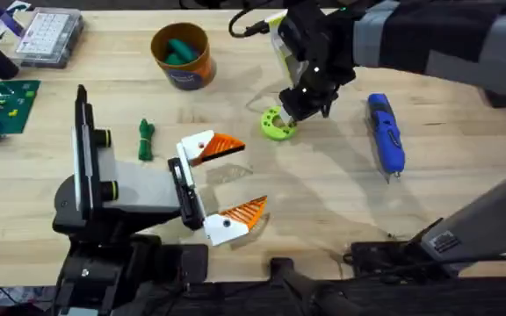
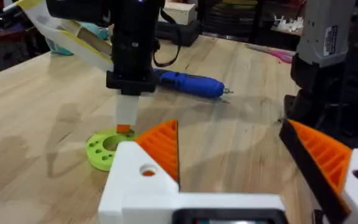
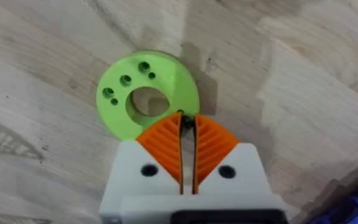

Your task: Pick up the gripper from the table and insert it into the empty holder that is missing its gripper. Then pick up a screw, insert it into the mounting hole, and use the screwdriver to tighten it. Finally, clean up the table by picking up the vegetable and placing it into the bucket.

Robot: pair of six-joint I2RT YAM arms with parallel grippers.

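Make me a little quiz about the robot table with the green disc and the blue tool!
1. True or false: the blue screwdriver lies inside the orange bucket.
2. Which gripper is down at the lime-green disc? A) left gripper B) right gripper
3. Fill in: the dark green vegetable lies on the ____.

Key: 1 false, it lies on the table. 2 B, nearly shut on something small and dark. 3 table.

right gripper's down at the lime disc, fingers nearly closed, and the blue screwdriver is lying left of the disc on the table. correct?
One error: in the overhead view the screwdriver lies right of the lime disc, not left. The right gripper is at the disc, fingers nearly closed.
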